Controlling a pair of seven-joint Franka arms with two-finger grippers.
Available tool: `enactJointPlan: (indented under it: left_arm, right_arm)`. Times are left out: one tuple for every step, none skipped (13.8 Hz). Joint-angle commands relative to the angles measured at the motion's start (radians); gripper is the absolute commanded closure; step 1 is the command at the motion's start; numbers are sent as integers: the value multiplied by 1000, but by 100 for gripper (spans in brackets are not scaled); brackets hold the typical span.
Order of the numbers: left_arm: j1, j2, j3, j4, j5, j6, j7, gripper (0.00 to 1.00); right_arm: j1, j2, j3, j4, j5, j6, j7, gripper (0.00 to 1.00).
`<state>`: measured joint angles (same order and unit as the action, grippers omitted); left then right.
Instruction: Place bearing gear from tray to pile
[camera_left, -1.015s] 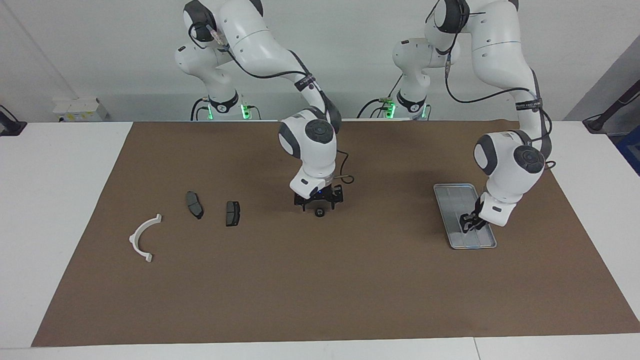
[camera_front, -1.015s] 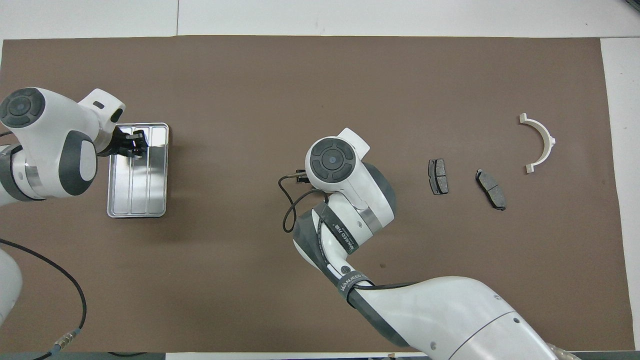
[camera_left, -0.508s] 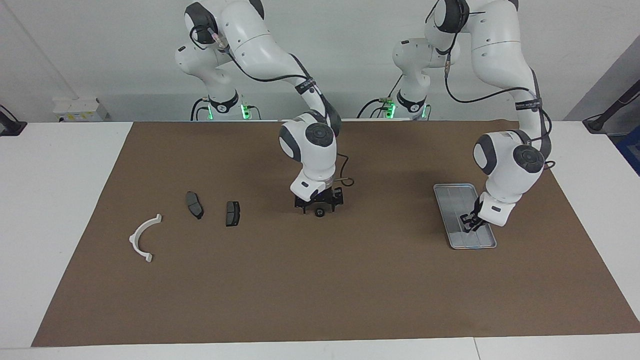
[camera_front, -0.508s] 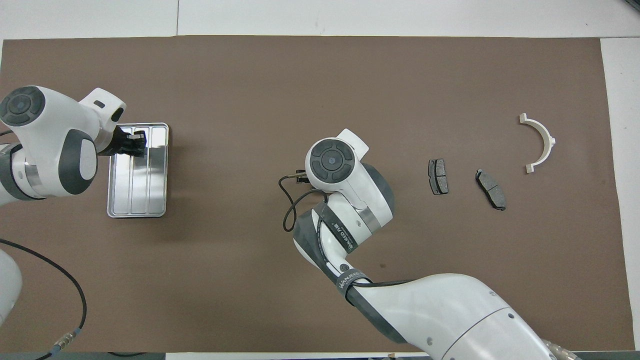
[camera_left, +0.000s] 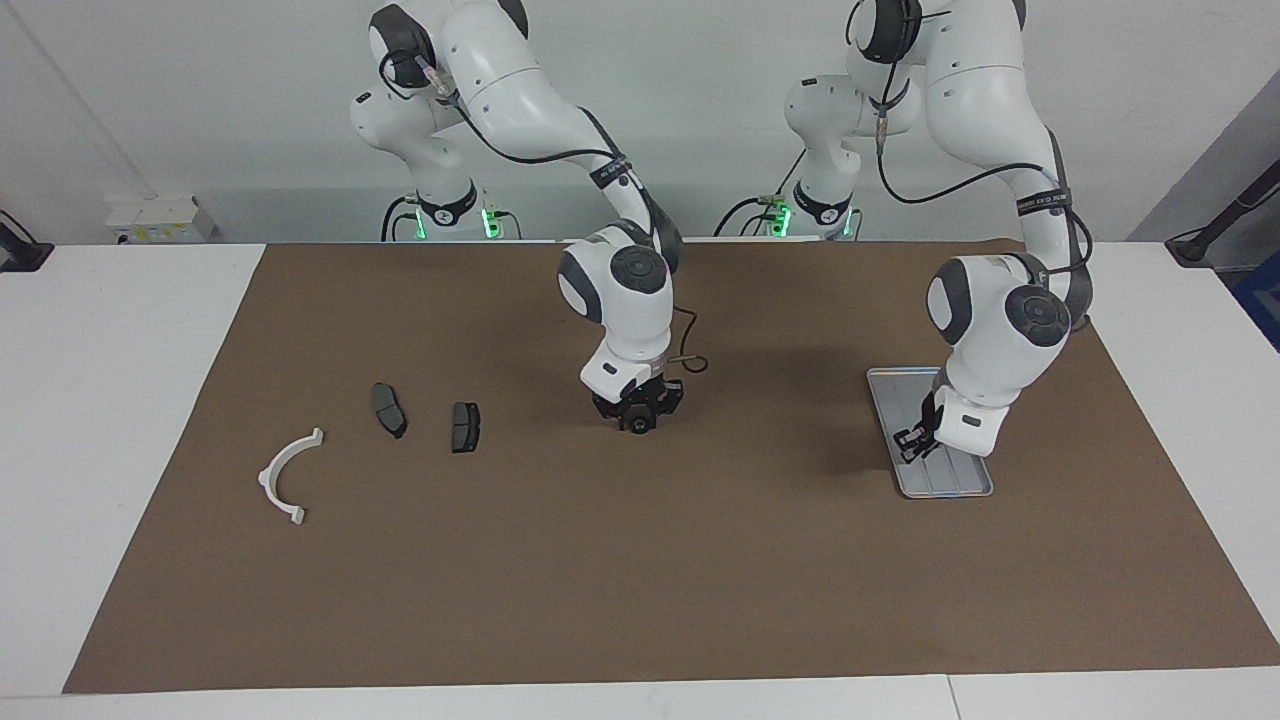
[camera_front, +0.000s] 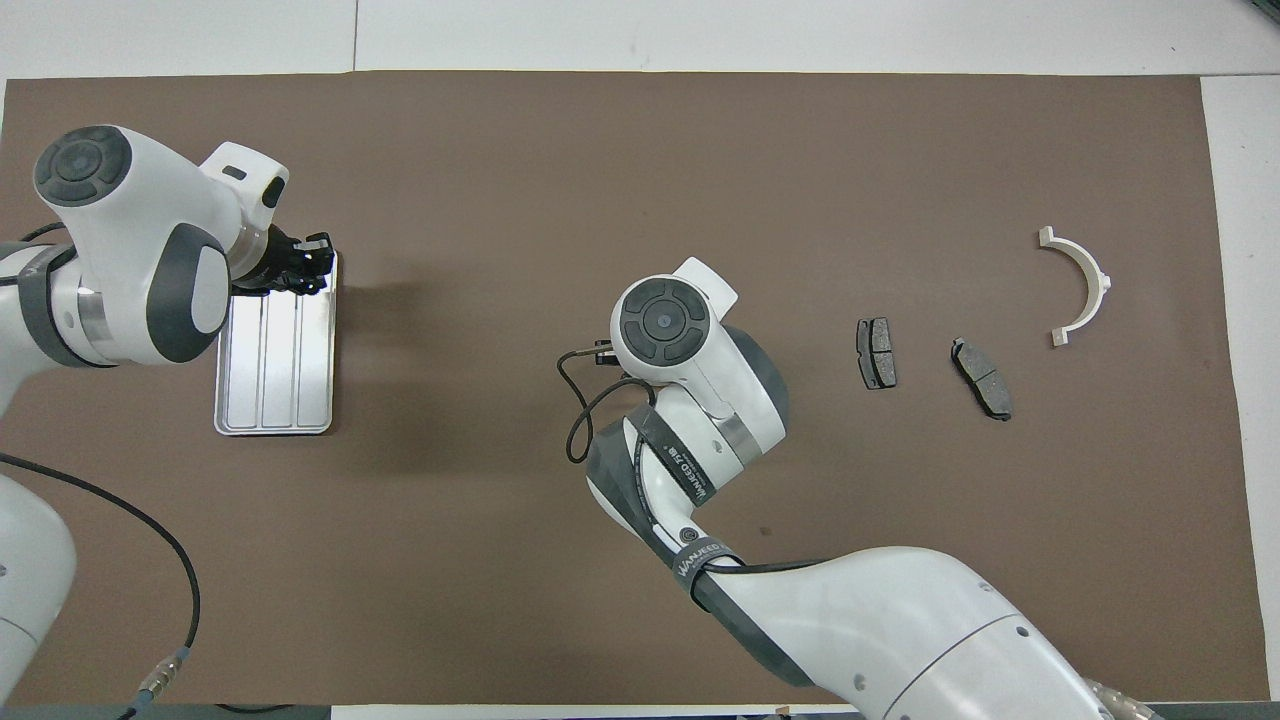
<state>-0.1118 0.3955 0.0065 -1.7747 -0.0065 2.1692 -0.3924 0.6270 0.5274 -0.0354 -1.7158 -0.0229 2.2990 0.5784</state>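
Note:
The small dark bearing gear (camera_left: 637, 424) lies on the brown mat mid-table, between the tray and the pile. My right gripper (camera_left: 637, 416) is down on it, fingers closed in around it; the overhead view hides both under the right wrist (camera_front: 665, 322). The silver-grey ridged tray (camera_left: 905, 395) lies toward the left arm's end and also shows in the overhead view (camera_front: 275, 370). My left gripper (camera_left: 912, 445) hangs over the tray's edge, also seen from overhead (camera_front: 303, 264). The pile is a white half-ring bracket (camera_left: 285, 480) and two dark brake pads (camera_left: 390, 408) (camera_left: 465, 426).
From overhead, the brake pads (camera_front: 876, 352) (camera_front: 982, 377) and the bracket (camera_front: 1085, 280) lie toward the right arm's end. A loose cable loop (camera_front: 580, 410) hangs beside the right wrist. The brown mat (camera_left: 640, 580) covers most of the white table.
My right gripper has come down over the bearing gear and its fingers have drawn in around it. My left gripper has moved across the tray toward mid-table and risen a little.

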Motion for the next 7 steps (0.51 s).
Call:
enactJointPlan:
  left_arm:
    - [-75,8,13,34,-13,-34,-124,100]
    - [-112,9,13,49,-13,-51,-181,100]
    - [-150,17,15,66,-13,-67,-241,100]
    - [-184,20,15,78,-12,-77,-290,100]
    - [-219,22,15,95,-13,-89,-328,100]
    - [-250,31,15,113,-13,-107,-368,100]
    - [-291,40,15,130,-18,-107,-422,100]
  right_arm:
    - [-13,3,6,22,-12,-9,-9,100]
    - [-19,2,3,42,-14,-29,-17,100]
    - [-44,-1,5,82,-23,-83,-43,100]
    - [-68,-6,5,141,-28,-169,-96,100]
    - [-108,-13,5,198,-28,-240,-165,100]
    - [-163,-23,6,249,-25,-301,-249,100]
    - [-229,-38,6,289,-23,-353,-358,100]
